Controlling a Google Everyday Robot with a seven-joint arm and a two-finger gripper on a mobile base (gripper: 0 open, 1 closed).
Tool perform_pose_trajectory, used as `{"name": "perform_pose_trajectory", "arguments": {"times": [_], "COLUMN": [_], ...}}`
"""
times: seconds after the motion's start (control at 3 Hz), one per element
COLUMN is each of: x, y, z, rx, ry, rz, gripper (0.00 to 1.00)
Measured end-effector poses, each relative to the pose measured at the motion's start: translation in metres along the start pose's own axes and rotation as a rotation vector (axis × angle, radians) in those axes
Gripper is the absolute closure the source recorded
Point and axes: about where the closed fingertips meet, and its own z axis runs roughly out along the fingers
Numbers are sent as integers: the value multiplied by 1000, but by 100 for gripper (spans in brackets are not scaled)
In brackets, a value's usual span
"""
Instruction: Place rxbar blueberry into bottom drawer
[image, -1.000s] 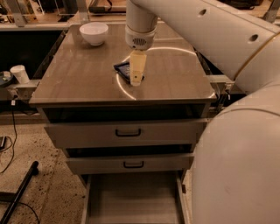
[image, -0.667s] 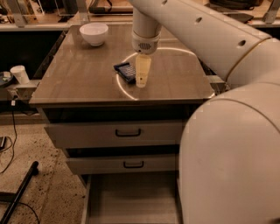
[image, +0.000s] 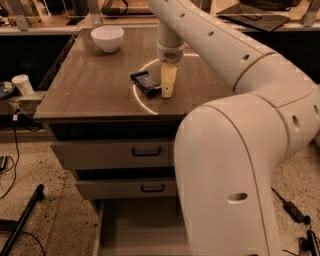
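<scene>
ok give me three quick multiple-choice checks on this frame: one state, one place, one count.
1. The bottom drawer is:
A) pulled open
B) shut
C) missing

2. The rxbar blueberry is:
A) in the bottom drawer
B) on the cabinet top, just left in view of the end effector
C) held up in the air

3. Black drawer handles in view:
A) one
B) two
C) four

Answers:
1 A: its inside shows below the two upper drawers.
2 B: the dark wrapper lies flat on the cabinet top, beside the end effector, which points down at that surface.
3 B: one handle on each upper drawer.
</scene>
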Motion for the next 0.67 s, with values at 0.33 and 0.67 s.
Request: {"name": "perform_pose_trajectory", "arguments": {"times": [0.33,0.67], "x": [0,-43], "y": [0,5], "z": [0,-20], "rx": [0,3], "ry": [0,-46], "rz": [0,-75], "gripper": [0,0]}}
